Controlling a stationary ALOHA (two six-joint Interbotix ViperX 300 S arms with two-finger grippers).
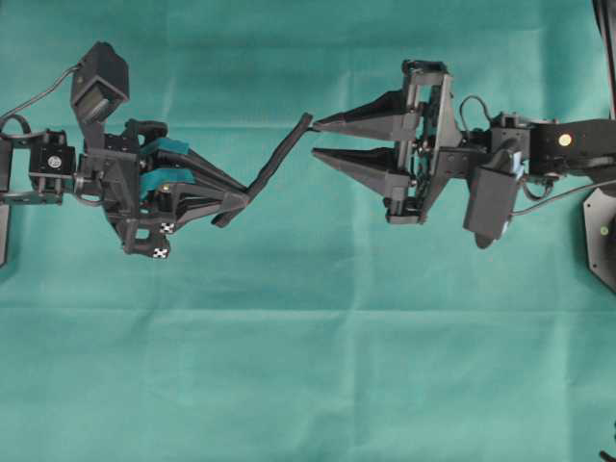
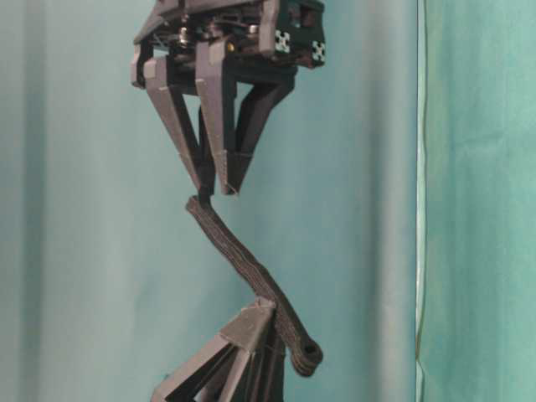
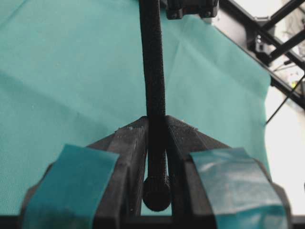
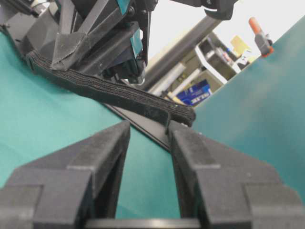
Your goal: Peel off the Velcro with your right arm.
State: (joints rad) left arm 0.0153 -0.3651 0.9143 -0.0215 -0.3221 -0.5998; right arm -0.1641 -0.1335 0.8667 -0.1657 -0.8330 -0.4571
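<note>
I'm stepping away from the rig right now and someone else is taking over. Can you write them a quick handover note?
Left gripper: shut on the Velcro, clamping it near its rounded knob end and holding it above the green cloth.
Right gripper: jaws stand apart and hold nothing; its fingertips sit right at the strap's free end, the upper tip closest to it in the overhead view.
Done: the strap is picked up and held out toward the right arm.
Left: the two layers look joined along their length, so no peel has started. The right gripper has yet to close on one layer at the free end and pull it away.
</note>
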